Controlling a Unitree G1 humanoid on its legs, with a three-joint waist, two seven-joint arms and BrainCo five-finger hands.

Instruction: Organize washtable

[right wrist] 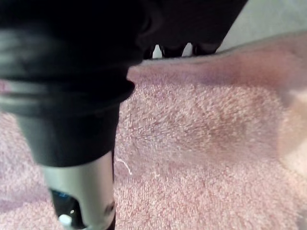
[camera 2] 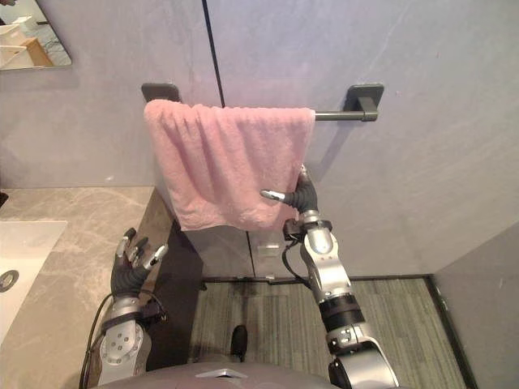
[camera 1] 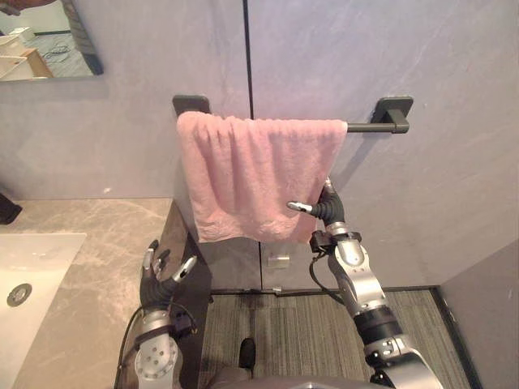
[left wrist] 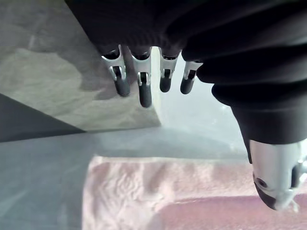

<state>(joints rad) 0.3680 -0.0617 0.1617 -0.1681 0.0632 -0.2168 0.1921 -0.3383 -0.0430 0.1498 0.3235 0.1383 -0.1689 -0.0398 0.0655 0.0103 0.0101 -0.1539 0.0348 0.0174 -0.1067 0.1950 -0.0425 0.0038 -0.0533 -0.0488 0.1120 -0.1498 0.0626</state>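
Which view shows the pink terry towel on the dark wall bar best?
Left eye view: the whole pink terry towel draped over the dark bar. Right eye matches; wrist views catch close patches of pile.

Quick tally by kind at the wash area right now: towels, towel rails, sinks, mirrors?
Pink towel: 1
Towel rail: 1
Sink: 1
Mirror: 1
Total: 4
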